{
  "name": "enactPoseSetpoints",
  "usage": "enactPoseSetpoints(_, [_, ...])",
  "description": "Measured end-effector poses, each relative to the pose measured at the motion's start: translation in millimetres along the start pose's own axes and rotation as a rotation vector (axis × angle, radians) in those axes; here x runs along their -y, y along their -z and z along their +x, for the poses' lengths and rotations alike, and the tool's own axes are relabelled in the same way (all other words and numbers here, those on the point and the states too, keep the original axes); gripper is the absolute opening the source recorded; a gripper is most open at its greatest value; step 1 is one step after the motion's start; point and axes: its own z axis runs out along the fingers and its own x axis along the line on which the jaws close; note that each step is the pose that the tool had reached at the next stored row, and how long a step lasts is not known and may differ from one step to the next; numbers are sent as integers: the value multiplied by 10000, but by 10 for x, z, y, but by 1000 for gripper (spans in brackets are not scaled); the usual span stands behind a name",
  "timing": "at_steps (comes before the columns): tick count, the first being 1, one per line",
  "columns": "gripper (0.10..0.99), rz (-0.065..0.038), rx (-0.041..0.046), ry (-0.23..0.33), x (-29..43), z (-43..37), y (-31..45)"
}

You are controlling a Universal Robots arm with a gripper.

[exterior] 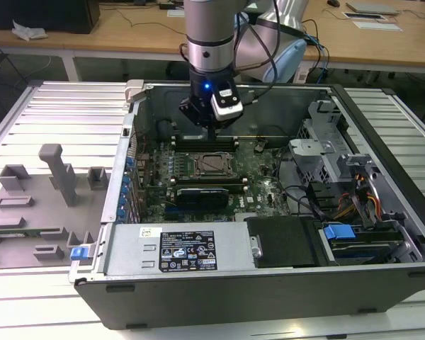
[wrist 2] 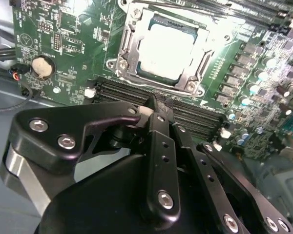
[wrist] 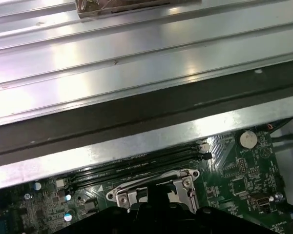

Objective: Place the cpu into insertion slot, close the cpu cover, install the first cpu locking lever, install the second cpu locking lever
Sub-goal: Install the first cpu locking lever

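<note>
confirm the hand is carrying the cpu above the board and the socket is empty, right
Not quite. In the second wrist view the cpu already sits in the insertion slot, with the cpu cover framing it. The hand is above the board, beside the socket, carrying nothing.

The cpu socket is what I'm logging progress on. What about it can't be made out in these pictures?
- Locking levers: too thin in the exterior view; whether latched can't be told there.
- Insertion slot: near side hidden by the gripper body in the first wrist view.
- cpu: glare washes out its top in the second wrist view.
- Gripper's fingertips: hidden behind its own linkage.
</note>
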Motion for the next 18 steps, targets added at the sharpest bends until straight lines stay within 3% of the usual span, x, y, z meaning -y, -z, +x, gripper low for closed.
enactPoseSetpoints(7, [106, 31, -91, 343, 99, -22, -7])
enactPoseSetpoints(9, [106, 127, -108, 398, 120, -28, -8])
enactPoseSetpoints(10, [106, 254, -124, 443, 141, -32, -5])
enactPoseSetpoints(12, [106, 317, -141, 476, 160, -36, -5])
enactPoseSetpoints(18, [106, 328, -176, 727, 229, -54, -8])
